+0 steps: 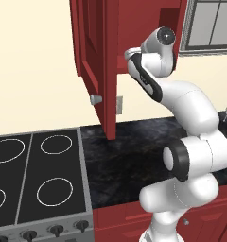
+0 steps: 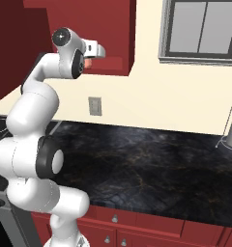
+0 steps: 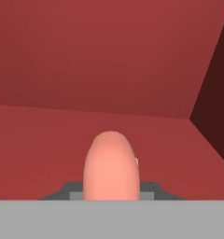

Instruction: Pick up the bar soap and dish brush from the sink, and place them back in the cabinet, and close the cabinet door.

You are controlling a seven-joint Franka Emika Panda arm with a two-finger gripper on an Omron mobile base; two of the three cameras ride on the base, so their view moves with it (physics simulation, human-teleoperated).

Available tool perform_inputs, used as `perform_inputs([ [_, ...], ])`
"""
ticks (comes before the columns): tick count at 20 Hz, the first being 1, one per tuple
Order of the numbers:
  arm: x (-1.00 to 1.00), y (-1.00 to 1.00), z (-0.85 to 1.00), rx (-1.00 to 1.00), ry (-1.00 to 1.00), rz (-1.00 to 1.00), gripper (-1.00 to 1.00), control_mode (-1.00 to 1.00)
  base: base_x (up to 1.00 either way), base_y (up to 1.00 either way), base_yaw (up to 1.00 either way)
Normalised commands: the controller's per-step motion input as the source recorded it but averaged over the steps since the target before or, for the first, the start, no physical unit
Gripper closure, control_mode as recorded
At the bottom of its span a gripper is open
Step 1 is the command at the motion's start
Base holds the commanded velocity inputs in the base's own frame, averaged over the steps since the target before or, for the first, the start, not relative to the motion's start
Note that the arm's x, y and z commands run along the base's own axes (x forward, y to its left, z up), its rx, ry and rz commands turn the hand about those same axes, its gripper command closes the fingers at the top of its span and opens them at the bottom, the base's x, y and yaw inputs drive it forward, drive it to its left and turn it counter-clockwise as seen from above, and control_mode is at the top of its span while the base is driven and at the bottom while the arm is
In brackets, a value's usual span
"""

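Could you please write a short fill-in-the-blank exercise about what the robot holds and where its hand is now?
1. The gripper is shut on the ____.
2. The bar soap is held inside the red ____.
3. The cabinet door stands ____.
4. Left of the black counter lies a ____ with ring burners.

Missing words: bar soap; cabinet; open; stove

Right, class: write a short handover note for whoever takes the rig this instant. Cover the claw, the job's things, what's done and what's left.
Claw: shut on the soap, reaching into the cabinet, above its red floor.
Door: open.
Brush and sink: not seen from here.
Done: soap lifted and brought to the cabinet.
Left: set the soap down and release, fetch the brush, put it in, close the door.
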Motion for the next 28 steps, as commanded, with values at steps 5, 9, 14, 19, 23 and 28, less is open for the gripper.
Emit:
perform_inputs([
  [5, 0.23, 0.01, -0.06, 0.0, 0.0, 0.0, 1.0, -1.0, 0.0, 0.0, 0.0],
  [9, 0.31, 0.0, 0.0, 0.0, 0.0, 0.0, 1.0, -1.0, 0.0, 0.0, 0.0],
  [14, 0.27, 0.0, -0.03, 0.0, 0.0, 0.0, 1.0, -1.0, 0.0, 0.0, 0.0],
  [19, 0.17, 0.0, -0.19, 0.0, 0.0, 0.0, 1.0, -1.0, 0.0, 0.0, 0.0],
  [23, 0.12, 0.0, -0.23, 0.0, 0.0, 0.0, 1.0, -1.0, 0.0, 0.0, 0.0],
  [28, 0.16, 0.0, -0.14, 0.0, 0.0, 0.0, 1.0, -1.0, 0.0, 0.0, 0.0],
])
